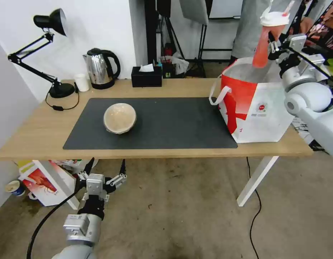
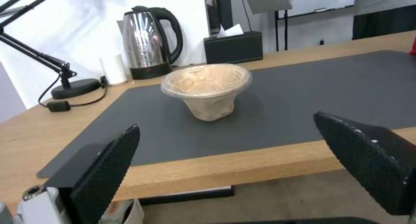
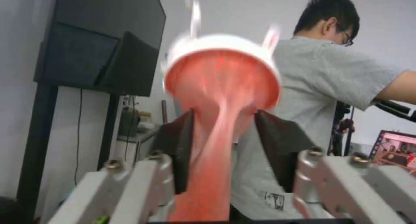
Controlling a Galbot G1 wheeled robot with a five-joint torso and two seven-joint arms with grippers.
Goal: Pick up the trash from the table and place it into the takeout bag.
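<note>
A translucent red drink cup (image 1: 261, 48) with a white lid hangs tilted over the open takeout bag (image 1: 258, 108) at the table's right end. My right gripper (image 1: 273, 48) is opening around its lower body. In the right wrist view the cup (image 3: 221, 84) looks smeared between the dark fingers (image 3: 180, 149). A shallow tan bowl (image 1: 119, 118) sits on the dark grey mat (image 1: 173, 122), left of centre. My left gripper (image 1: 107, 162) hangs open in front of the table's (image 1: 40, 133) front edge. From there it faces the bowl (image 2: 207, 84), well short of it.
Along the table's back edge stand a black desk lamp (image 1: 61, 89), a small white cup (image 1: 81, 82), a steel kettle (image 1: 101, 68) and a black tissue box (image 1: 146, 76). A white-and-red box (image 1: 40, 181) sits on the floor under the left end.
</note>
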